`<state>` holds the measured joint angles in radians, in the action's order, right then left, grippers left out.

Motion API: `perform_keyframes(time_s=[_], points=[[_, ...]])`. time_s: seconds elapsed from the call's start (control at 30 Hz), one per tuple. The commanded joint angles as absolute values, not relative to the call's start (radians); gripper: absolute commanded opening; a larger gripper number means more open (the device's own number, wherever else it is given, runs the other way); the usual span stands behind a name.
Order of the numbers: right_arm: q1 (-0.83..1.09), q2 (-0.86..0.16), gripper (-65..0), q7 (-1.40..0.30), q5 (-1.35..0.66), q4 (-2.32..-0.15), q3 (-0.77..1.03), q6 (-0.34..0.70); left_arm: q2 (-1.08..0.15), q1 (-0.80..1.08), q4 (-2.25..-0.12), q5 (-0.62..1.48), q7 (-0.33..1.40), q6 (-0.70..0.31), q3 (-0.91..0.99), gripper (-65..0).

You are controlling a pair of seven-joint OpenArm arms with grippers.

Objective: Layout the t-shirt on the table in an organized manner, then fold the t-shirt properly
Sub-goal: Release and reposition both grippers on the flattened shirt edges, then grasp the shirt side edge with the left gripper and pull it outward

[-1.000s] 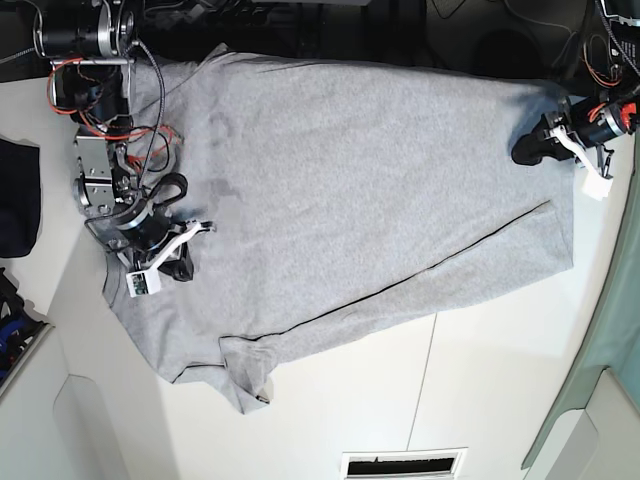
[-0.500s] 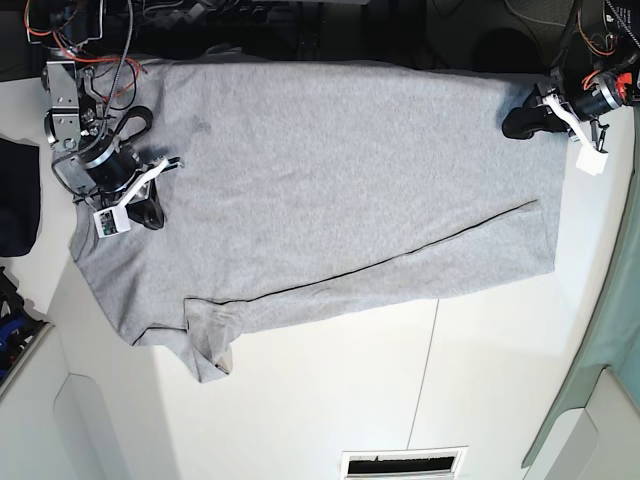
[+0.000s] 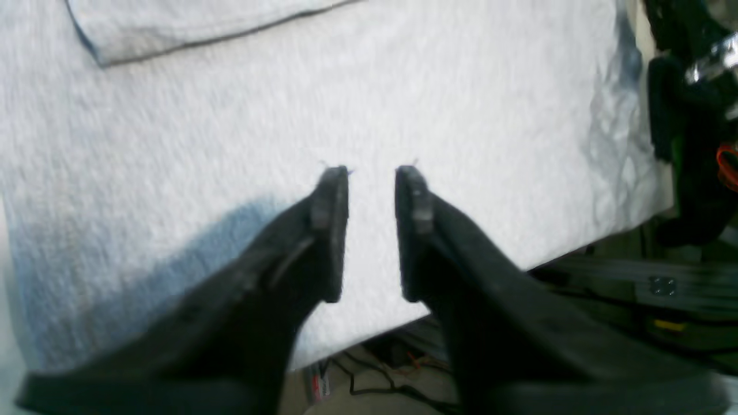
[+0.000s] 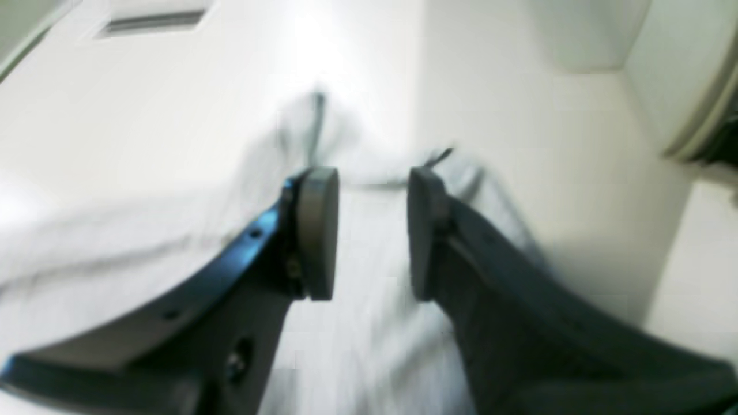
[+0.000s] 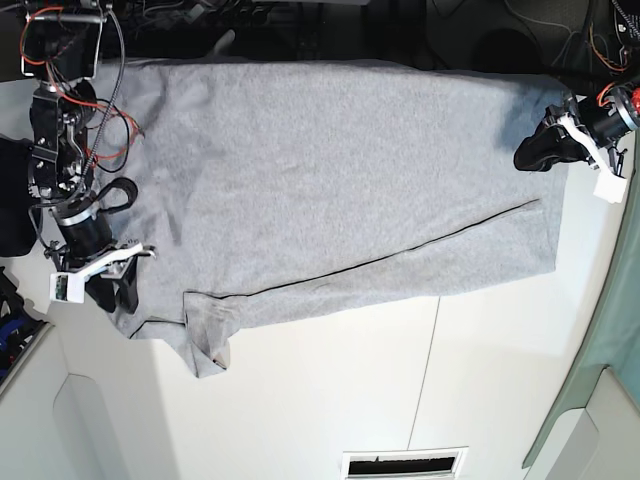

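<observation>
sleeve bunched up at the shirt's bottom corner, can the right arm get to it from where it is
Probably yes. The right gripper hangs open at the t-shirt's edge, close beside the bunched sleeve. Only flat cloth and bare table lie between them; nothing stands in the way.

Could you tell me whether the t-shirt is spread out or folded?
Mostly spread: the t-shirt lies flat, one long edge folded over along a dark trim line.
</observation>
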<state>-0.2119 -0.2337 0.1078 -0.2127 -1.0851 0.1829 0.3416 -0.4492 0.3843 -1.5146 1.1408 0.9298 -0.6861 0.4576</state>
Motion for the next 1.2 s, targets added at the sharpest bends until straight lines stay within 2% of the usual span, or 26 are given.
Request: perform_keyframes(time_s=[0.0,0.23,0.33,0.37,0.47,0.53,0.67,0.8,0.87,1.17], points=[[-0.268,-0.234,-44.6,0.131,-0.217,-1.067,0.185,0.322,-0.465,0.383,-1.53,1.16,0.918,-0.698,0.466,-44.9],[-0.556,-0.173,-44.6,0.132,-0.156,-0.646,0.181,0.315,-0.466,0.383,-1.53,1.144,0.918,-0.698,0.466,-44.8],[-0.625,-0.151,-44.6,0.137,-0.152,-0.494,0.181,0.369,-0.466,0.382,-1.53,1.144,0.917,-0.698,0.466,-44.7],[-0.636,-0.144,-44.6,0.138,-0.149,-0.466,0.181,0.391,-0.466,0.382,-1.53,1.144,0.916,-0.698,0.466,-42.8],[-0.634,-0.122,-44.6,0.138,-0.118,-0.448,0.181,0.434,-0.466,0.382,-1.53,1.129,0.886,-0.698,0.466,-32.0],[-0.63,-0.113,-44.6,0.139,-0.094,-0.448,0.181,0.411,-0.466,0.382,-1.53,1.075,0.831,-0.698,0.466,-29.2],[-0.619,-0.117,-44.6,0.139,-0.093,-0.448,0.181,0.377,-0.467,0.378,-1.53,0.949,0.73,-0.698,0.466,-29.1],[-0.618,-0.116,-44.6,0.139,-0.093,-0.448,0.181,0.37,-0.466,0.325,-1.52,0.912,0.714,-0.685,0.466,-28.8],[-0.617,-0.116,-44.6,0.138,-0.093,-0.448,0.181,0.37,-0.466,0.288,-1.494,0.911,0.702,-0.665,0.466,-26.0],[-0.617,-0.116,-44.6,0.139,-0.06,-0.447,0.181,0.37,-0.466,0.08,-1.182,0.893,0.684,-0.64,0.438,-25.4]])
